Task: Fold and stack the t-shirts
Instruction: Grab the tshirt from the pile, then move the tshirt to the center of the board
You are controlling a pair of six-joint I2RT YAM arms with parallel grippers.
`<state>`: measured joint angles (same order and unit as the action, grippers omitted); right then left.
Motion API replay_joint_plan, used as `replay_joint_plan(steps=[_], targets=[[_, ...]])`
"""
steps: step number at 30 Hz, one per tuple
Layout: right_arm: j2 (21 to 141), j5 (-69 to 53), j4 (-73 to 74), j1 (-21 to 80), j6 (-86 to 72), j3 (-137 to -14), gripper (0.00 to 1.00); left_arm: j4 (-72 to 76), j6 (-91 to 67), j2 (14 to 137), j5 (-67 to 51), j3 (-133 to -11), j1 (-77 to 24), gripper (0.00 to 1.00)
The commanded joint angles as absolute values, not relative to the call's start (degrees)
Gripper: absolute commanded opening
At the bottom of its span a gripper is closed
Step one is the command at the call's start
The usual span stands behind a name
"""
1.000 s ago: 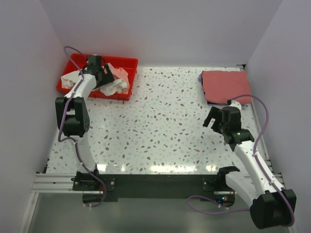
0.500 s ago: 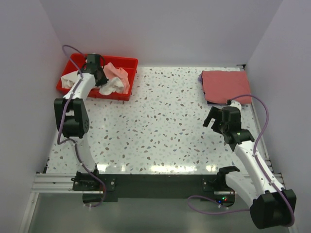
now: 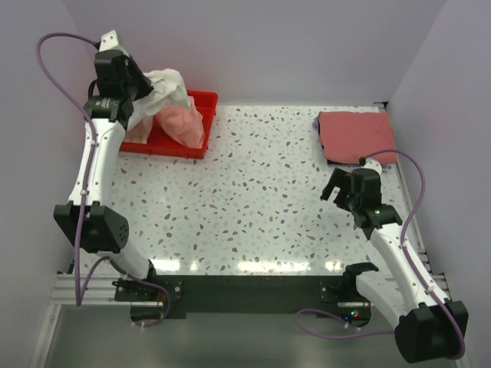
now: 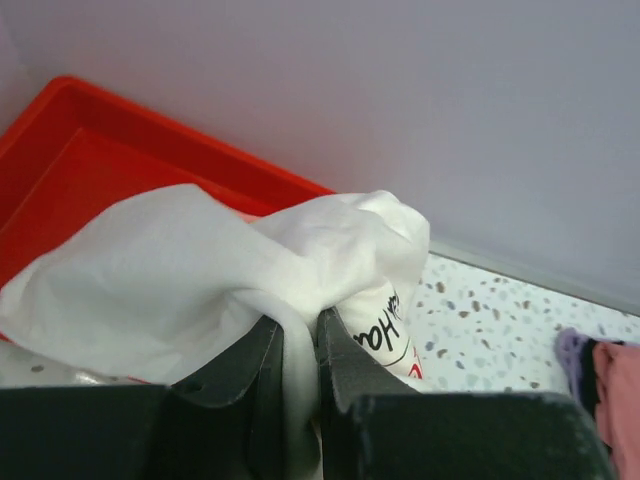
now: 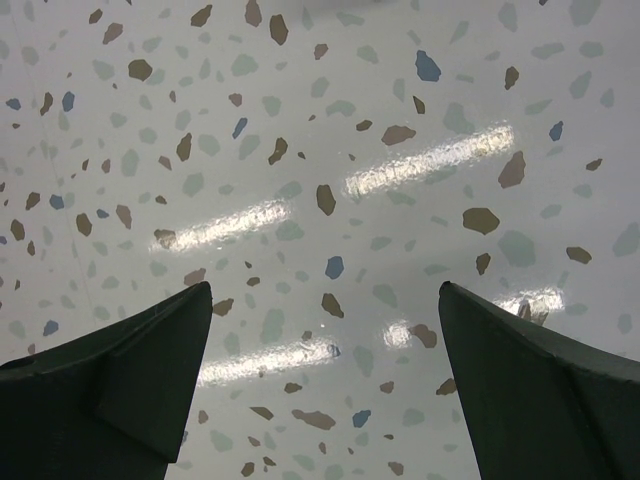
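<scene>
Three t-shirts: white one (image 3: 165, 86) pinched in the left gripper (image 4: 300, 345) above the one red tray (image 3: 173, 147), pink one (image 3: 182, 123) bunched beneath it, dusty-red one (image 3: 355, 136) folded far right. Right gripper (image 5: 322, 290) gapes wide.

Bright even light, glare streaks, sharp

Left jaws hold white t-shirt (image 3: 166, 84) above red tray (image 3: 175, 148).
</scene>
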<state>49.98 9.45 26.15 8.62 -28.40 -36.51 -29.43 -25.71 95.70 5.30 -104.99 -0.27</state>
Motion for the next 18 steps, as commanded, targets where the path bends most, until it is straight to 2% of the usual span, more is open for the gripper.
replay_joint_plan(steps=[1, 8, 12, 18], targets=[[49.0, 9.7, 25.6, 8.7, -28.1, -37.1, 0.99, -22.0, -23.6, 87.0, -3.4, -103.9, -3.0, 0.0], [48.5, 9.5, 25.6, 8.7, -28.0, -37.1, 0.99, -17.7, -19.1, 79.4, -3.8, -100.8, -21.4, 0.0], [48.1, 9.8, 25.7, 8.7, -28.1, -37.0, 0.99, -14.2, -18.5, 78.4, -15.2, -100.9, -27.8, 0.0], [47.7, 10.7, 25.8, 8.6, -28.2, -36.8, 0.99, -13.5, -17.0, 79.5, -26.1, -104.3, -37.5, 0.0]])
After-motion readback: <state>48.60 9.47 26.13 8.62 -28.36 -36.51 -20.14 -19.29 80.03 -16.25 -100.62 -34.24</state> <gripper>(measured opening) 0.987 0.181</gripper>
